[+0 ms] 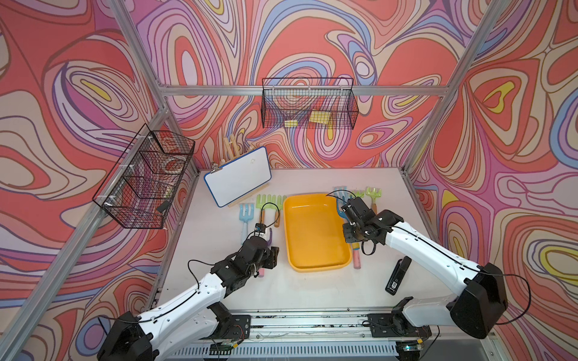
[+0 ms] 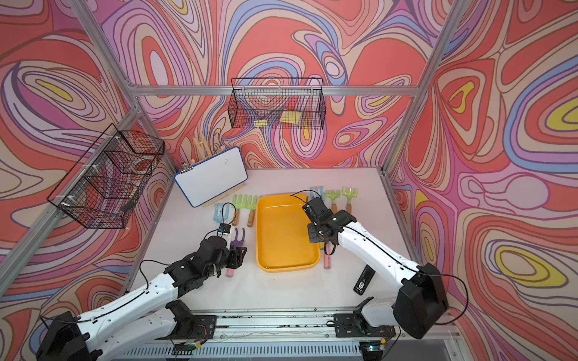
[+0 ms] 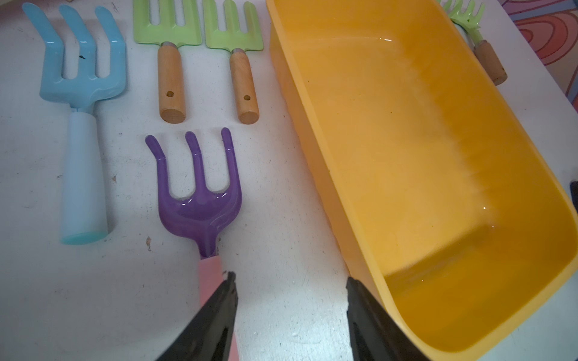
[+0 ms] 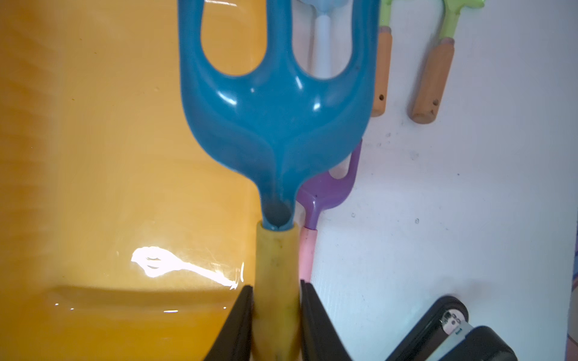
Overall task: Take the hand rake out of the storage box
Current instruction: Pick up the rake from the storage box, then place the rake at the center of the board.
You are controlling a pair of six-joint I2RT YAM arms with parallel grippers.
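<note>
**Top views:** In both top views the yellow-orange storage box (image 1: 312, 240) sits mid-surface (image 1: 281, 290) between two robot arms. The right arm (image 1: 419, 247) hangs over the box's right rim, and its wrist hides most of what it carries. The left arm (image 1: 187, 297) hovers just outside the box's left wall. Left of the box lie a pale blue rake (image 1: 245, 214), two green rakes (image 1: 266, 201) with wooden handles and a purple rake (image 2: 238, 235). Right of the box lie further green rakes (image 1: 373, 192) and, nearer the arm's base, a black stapler-like device (image 1: 397, 276).

**Left wrist view:** The left jaws stand moderately apart with nothing between them, over bare surface left of the box. One jaw overlaps the purple rake's pink handle (image 3: 210, 272) and the other shows against the box's outer wall. The purple rake lies flat, with the pale blue and green rakes beyond it.

**Right wrist view:** The right jaws are clamped on the yellow handle (image 4: 275, 281) of the dark blue hand rake (image 4: 275, 118). The rake is held at the box's right rim. Its head is partly over the box's floor and partly over the white surface. It also covers part of a second purple rake (image 4: 331, 187), which lies just right of the box.
</note>
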